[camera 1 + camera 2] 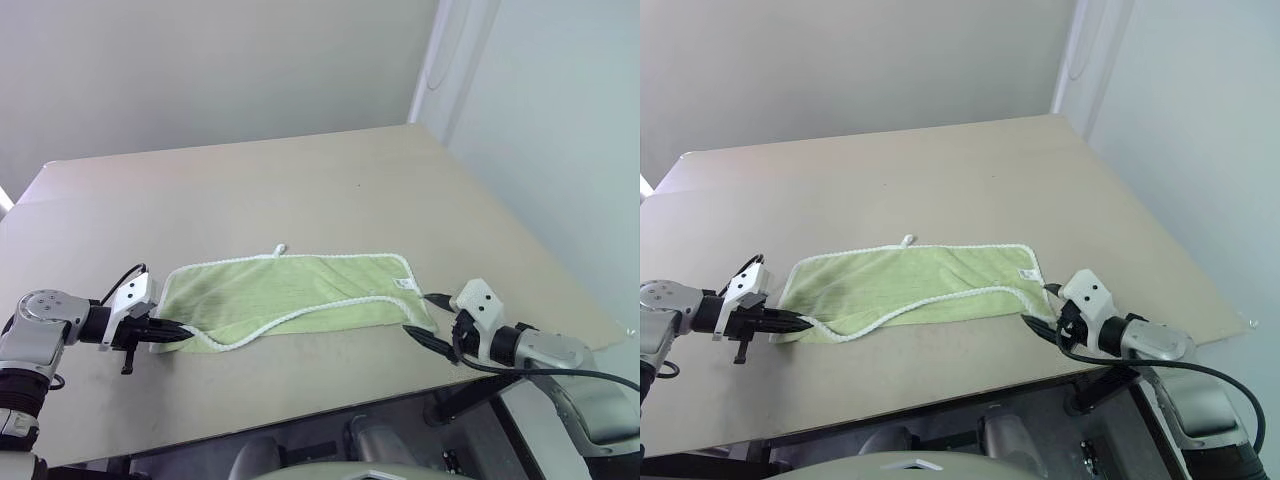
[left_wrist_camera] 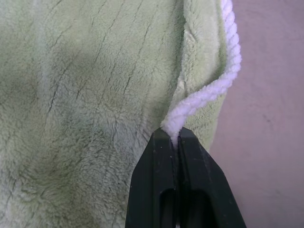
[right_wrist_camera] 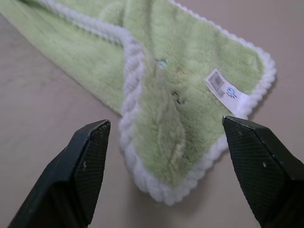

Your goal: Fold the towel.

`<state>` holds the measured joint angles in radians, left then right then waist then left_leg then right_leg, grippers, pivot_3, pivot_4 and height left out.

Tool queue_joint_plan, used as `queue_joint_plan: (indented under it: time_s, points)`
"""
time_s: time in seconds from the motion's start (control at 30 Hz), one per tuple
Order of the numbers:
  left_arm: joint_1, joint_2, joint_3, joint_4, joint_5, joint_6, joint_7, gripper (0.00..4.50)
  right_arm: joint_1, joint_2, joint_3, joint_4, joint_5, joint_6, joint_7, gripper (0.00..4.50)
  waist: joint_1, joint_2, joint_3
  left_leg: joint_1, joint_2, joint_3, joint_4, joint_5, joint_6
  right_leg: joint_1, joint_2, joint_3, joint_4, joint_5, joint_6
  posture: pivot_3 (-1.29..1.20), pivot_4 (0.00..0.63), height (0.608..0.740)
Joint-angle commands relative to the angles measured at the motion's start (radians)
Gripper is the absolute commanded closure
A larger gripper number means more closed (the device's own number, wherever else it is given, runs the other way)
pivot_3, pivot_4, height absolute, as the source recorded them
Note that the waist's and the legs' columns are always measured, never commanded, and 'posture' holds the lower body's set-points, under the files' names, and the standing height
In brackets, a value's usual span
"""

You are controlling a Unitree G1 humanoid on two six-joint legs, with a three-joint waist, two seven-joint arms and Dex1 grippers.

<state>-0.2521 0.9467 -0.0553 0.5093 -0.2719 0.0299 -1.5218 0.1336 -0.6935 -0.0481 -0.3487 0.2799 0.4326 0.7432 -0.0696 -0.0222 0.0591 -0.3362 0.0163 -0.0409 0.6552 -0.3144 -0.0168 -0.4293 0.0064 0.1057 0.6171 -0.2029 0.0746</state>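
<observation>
The light-green towel (image 1: 300,290) lies on the table, doubled lengthwise, its white corded edging running slantwise across it. A small white loop (image 1: 279,247) sticks out of its far edge. My left gripper (image 1: 178,333) is at the towel's left end, shut on the white edging (image 2: 204,95) of the near corner. At the right end my right gripper (image 1: 420,313) stands open, one finger on each side of the towel's right corner (image 3: 166,185), just short of it. A white label (image 3: 223,88) and a tiny dark mark (image 3: 176,97) show near that corner.
The beige table (image 1: 300,180) stretches far behind the towel. Its front edge (image 1: 300,405) runs close under the right gripper, and its right edge (image 1: 520,235) slants away beside the right arm. A pale wall stands behind.
</observation>
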Motion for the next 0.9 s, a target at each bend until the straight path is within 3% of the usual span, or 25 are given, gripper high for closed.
queue_joint_plan:
  time_s: [0.03,0.27,0.47,0.67,0.8,0.9]
  points:
    - [-0.034,0.0,0.025,0.006,0.004,-0.013,-0.001,4.5,-0.009,-0.005,-0.018,-0.008,-0.014,-0.035,-0.004,1.76,0.0,0.0,0.0,0.0,0.0,0.0,0.0,0.0,0.0,0.0,0.0,0.0,0.0,0.0,0.0,0.0,0.0,0.74]
    - [-0.038,0.003,0.032,0.021,0.003,-0.011,-0.01,4.5,-0.019,0.018,-0.06,-0.03,0.043,-0.008,-0.008,4.41,0.0,0.0,0.0,0.0,0.0,0.0,0.0,0.0,0.0,0.0,0.0,0.0,0.0,0.0,0.0,0.0,0.0,0.74]
    - [-0.044,0.006,0.065,0.033,-0.025,0.037,-0.008,4.5,-0.018,0.015,-0.107,-0.083,0.169,0.055,0.031,4.46,0.0,0.0,0.0,0.0,0.0,0.0,0.001,0.0,0.0,0.0,0.0,0.0,0.0,0.0,0.0,0.0,0.0,0.74]
    - [-0.168,-0.035,0.151,0.109,-0.086,0.18,0.071,4.5,-0.117,0.034,-0.178,-0.054,0.301,0.129,0.016,4.46,0.0,0.0,0.0,0.0,0.0,-0.001,0.006,0.0,0.0,0.0,0.0,0.0,0.002,0.0,0.0,0.0,0.0,0.74]
    - [-0.345,-0.076,0.217,0.234,-0.1,0.212,0.187,4.5,-0.238,0.028,-0.209,-0.001,0.356,0.159,0.013,4.46,0.001,-0.001,0.0,0.0,0.0,-0.002,0.009,0.0,0.0,0.003,0.0,-0.001,0.003,0.001,0.001,0.0,0.0,0.74]
    - [-0.538,-0.127,0.252,0.394,-0.069,0.155,0.355,4.5,-0.384,0.027,-0.172,0.131,0.275,0.091,0.0,4.46,0.001,-0.001,0.0,0.0,-0.001,-0.003,0.011,0.0,0.0,0.004,0.001,-0.001,0.002,0.002,0.003,0.0,0.0,0.74]
